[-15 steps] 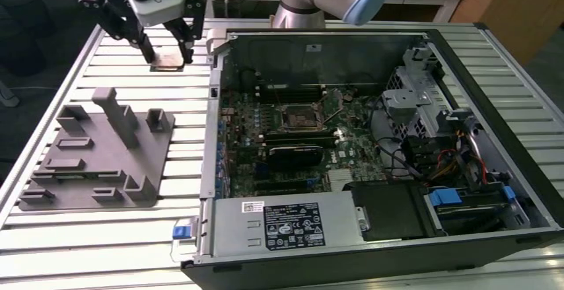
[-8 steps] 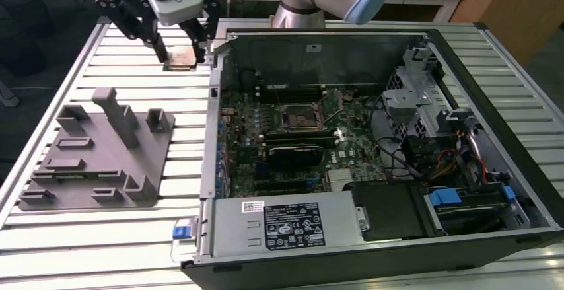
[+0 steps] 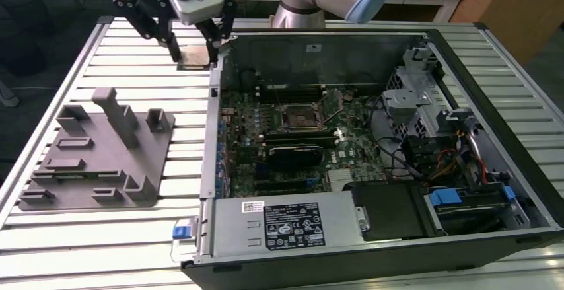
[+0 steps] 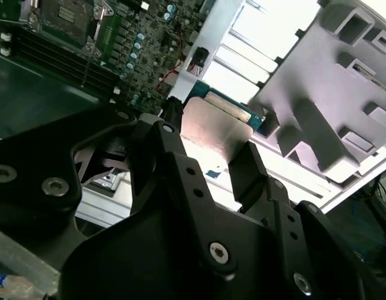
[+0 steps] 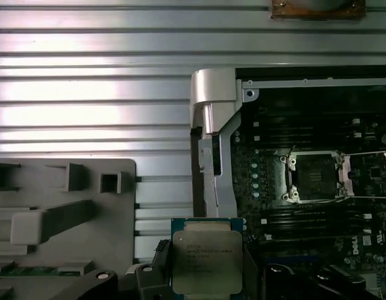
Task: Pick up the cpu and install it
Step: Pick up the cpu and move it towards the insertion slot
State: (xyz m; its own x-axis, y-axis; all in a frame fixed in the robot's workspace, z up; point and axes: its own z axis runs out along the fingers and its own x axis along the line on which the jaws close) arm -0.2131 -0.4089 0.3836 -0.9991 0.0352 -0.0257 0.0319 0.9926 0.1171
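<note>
One slatted metal desk (image 3: 79, 237) carries everything. On it lies one open computer case (image 3: 493, 65), filling the middle and the exterior view's right. Its side wall forms a straight edge running across the slats.

Inside the case I count one motherboard (image 3: 251, 128) and one silver power supply box (image 3: 282, 224) at the near edge. A crowd of cables and drive bays sits on the exterior view's right.

On the exterior view's left sits one grey fixture block (image 3: 97, 164) with upright posts and pockets. A strip of bare slats lies between it and the case wall.

One silver-framed socket (image 3: 300, 116) sits mid-board. In the first wrist view the socket (image 5: 313, 177) lies uncovered, its lid frame swung aside. Memory slots run along two of its sides and nothing stands over it.

One small blue tab (image 3: 182, 230) juts from the case's near corner.

My jaws are clenched on the one cpu (image 3: 195, 55). Two black fingers (image 4: 162, 147) press its opposite edges. In the second wrist view the cpu (image 4: 215, 128) shows its metal top plate between them, and in the first wrist view the cpu (image 5: 207, 259) shows its green rim too.

I hold it lifted off the desk, just outside the case's far corner on the exterior view's left. It is beside the wall, not over the motherboard, and well apart from the socket.
</note>
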